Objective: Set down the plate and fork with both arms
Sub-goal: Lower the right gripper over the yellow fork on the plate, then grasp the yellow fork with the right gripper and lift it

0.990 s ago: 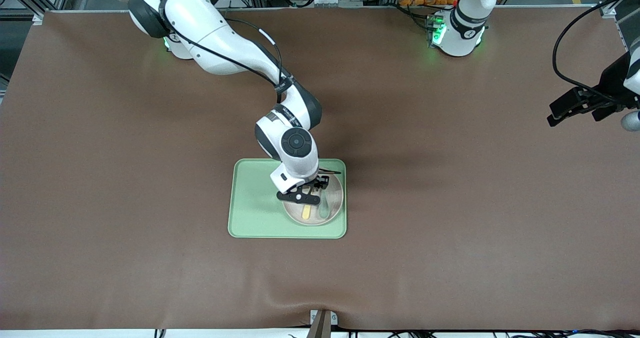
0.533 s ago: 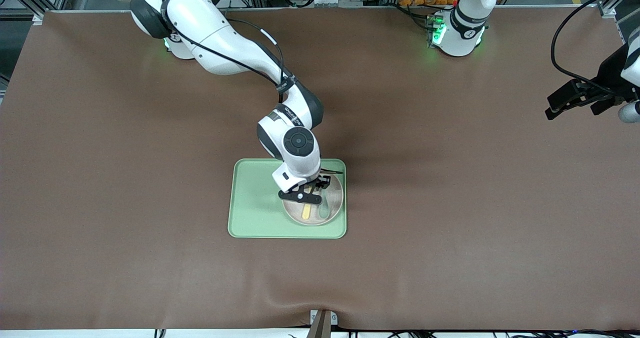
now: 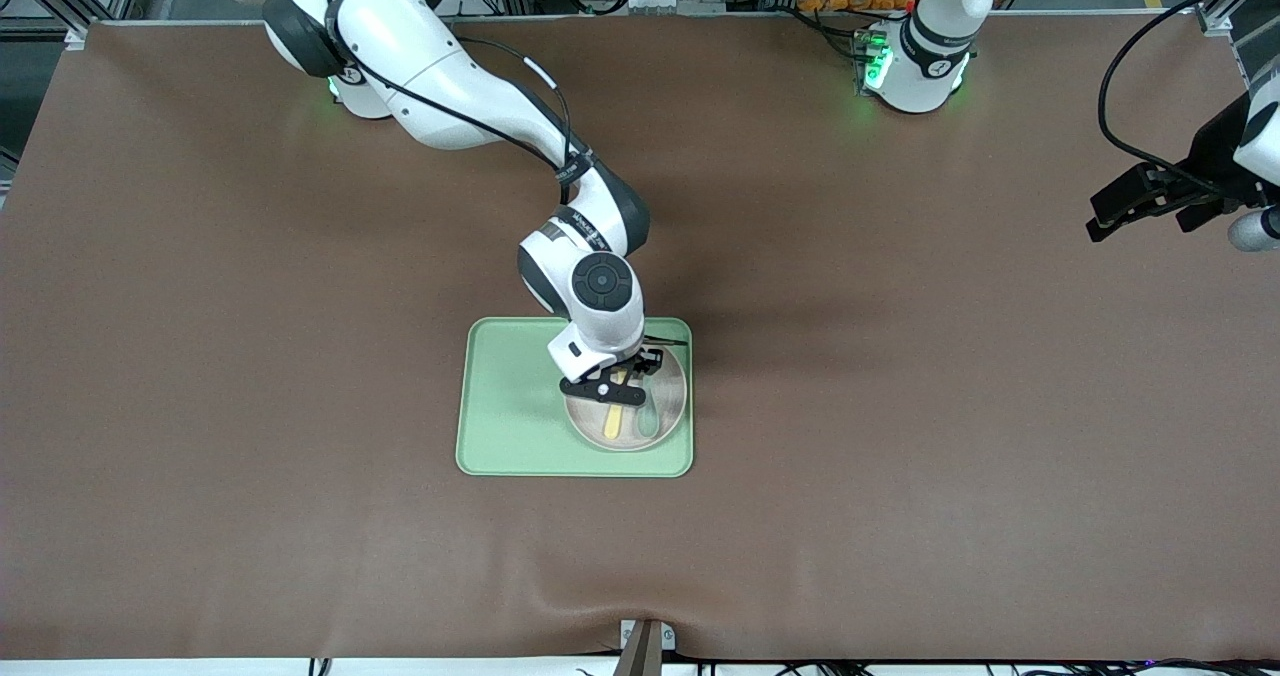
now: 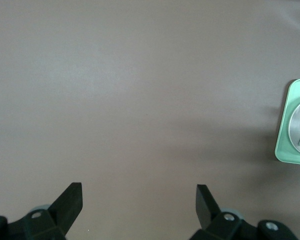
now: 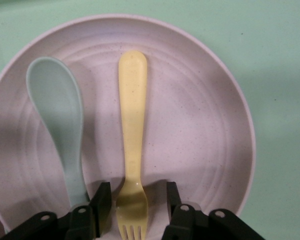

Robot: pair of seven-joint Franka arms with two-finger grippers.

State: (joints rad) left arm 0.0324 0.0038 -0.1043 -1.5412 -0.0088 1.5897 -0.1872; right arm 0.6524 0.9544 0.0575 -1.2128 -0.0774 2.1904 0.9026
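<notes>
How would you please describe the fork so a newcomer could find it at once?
On the green tray sits a round plate. The fork lies in it beside a spoon, between the right hand's fingers. It is pale yellow with tines; the spoon is green.

The brown worktop [image 3: 250, 356] lies bare around the green tray [image 3: 500, 426], so a claw could come at the tray from the front camera's edge or from either arm's end. The tray's half toward the right arm's end is bare. The plate [image 3: 668, 418] fills the other half, with the green spoon [image 5: 60, 120] just beside the fork [image 5: 132, 150] and little room between them. The right claw [image 5: 136, 206] straddles the fork's neck, fingers a little apart from it, blocking access from above. The left claw [image 4: 139, 200] hangs wide open over bare worktop at the left arm's end.
</notes>
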